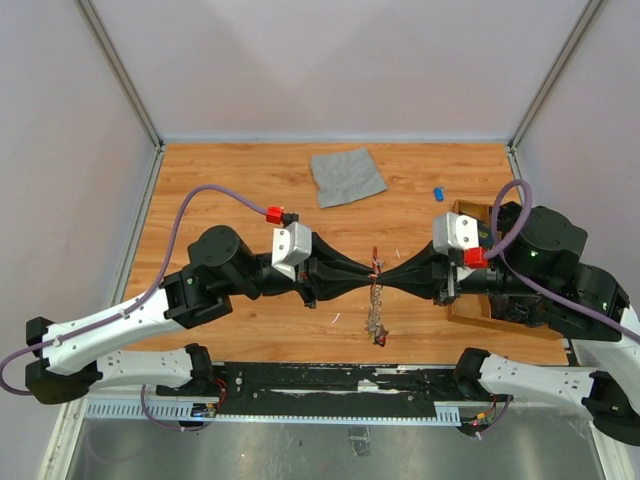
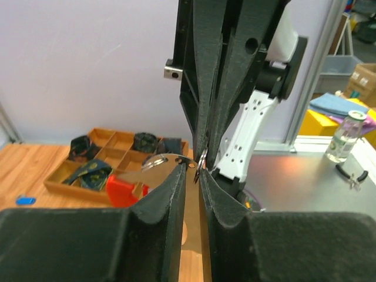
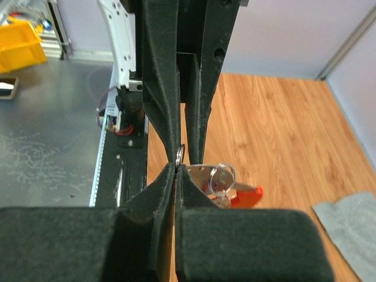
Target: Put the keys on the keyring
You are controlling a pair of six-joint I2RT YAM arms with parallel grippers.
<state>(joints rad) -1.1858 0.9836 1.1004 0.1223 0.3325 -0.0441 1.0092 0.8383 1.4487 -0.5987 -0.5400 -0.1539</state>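
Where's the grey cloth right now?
In the top view, the grey cloth lies at the far middle of the table, just left of the small blue key.

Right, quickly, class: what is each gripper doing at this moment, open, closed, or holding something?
Left gripper: slightly open, at a small metal ring.
Right gripper: closed, apparently on the same ring; the chain hangs below.

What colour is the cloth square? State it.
The cloth is grey, clearest in the top external view.
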